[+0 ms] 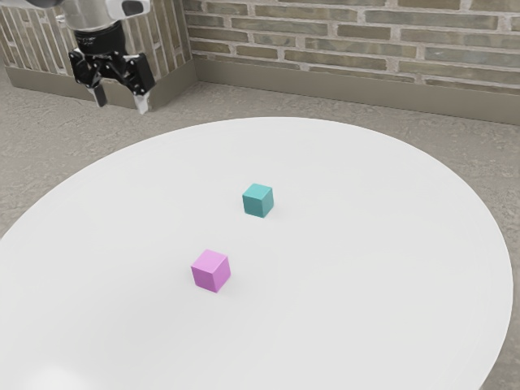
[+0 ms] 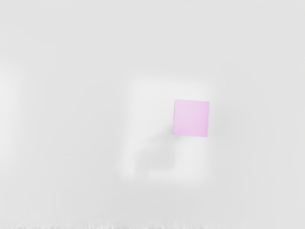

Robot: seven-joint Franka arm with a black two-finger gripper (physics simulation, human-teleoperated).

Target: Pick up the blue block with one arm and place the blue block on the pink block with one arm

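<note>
A teal-blue block (image 1: 257, 200) rests near the middle of the round white table (image 1: 390, 268). A pink block (image 1: 211, 270) lies in front of it, closer to the table's near edge, and the two stand apart. High over the table's far left hangs my gripper (image 1: 120, 99), open, with nothing between its fingers, well away from both blocks. The wrist view looks straight down on the pink block (image 2: 191, 118) lying on the white tabletop.
A brick wall (image 1: 349, 36) with a low ledge runs along the back behind the table. Grey floor (image 1: 49, 138) surrounds the table. Apart from the two blocks, the tabletop is plain white.
</note>
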